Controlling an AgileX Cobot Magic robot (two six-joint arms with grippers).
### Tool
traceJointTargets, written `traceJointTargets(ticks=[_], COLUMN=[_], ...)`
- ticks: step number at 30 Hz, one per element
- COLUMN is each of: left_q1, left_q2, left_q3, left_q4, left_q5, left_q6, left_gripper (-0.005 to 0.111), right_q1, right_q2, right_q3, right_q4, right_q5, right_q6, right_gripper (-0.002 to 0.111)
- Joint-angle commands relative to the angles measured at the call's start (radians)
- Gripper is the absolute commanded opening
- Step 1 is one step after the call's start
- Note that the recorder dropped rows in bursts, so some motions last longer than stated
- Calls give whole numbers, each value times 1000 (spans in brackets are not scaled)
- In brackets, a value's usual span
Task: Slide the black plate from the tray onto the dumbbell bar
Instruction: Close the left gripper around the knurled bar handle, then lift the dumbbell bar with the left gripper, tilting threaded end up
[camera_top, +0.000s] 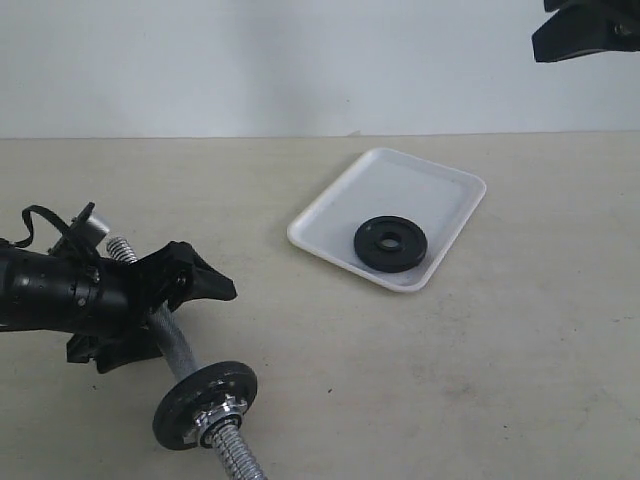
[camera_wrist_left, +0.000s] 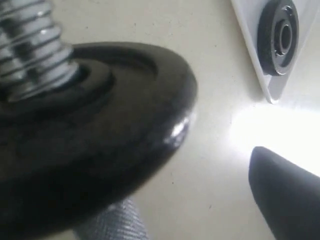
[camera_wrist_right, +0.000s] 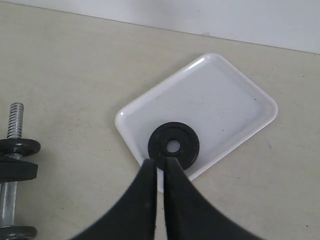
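Note:
The black plate (camera_top: 390, 243) lies flat in the near corner of the white tray (camera_top: 420, 185); the right wrist view also shows the plate (camera_wrist_right: 173, 146) and tray (camera_wrist_right: 225, 105). The dumbbell bar (camera_top: 172, 345) lies at the left, with a black disc and silver star nut (camera_top: 205, 400) near its threaded front end. My left gripper (camera_top: 165, 310) straddles the bar's knurled middle. One finger (camera_wrist_left: 285, 195) stands well apart from the bar (camera_wrist_left: 110, 225), and the disc (camera_wrist_left: 95, 135) hides the other. My right gripper (camera_wrist_right: 160, 162) hangs high above the tray with its fingers together and nothing between them.
The beige tabletop (camera_top: 480, 380) stretches between bar and tray and back to a white wall (camera_top: 300, 60). In the right wrist view, the bar (camera_wrist_right: 9, 200) carries a further black disc (camera_wrist_right: 17, 147) near its other threaded end.

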Motion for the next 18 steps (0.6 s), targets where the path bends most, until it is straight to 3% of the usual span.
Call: traceJointTargets(ticks=[1,14,18], left_q1=[-6,-6,-6], left_q2=[61,114,130], left_q3=[-12,-61,-61], left_q4=[9,9,9], left_q5=[-10,14,12], left_q6=[6,22,22], left_gripper=[101,101,86], right_q1=[1,1,1], right_q2=[-9,-9,-9], right_q3=[2,2,2], right_q4=[2,2,2], right_q5=[0,-2,-2], right_q6=[-11,-14,-14], right_gripper=[1,1,1])
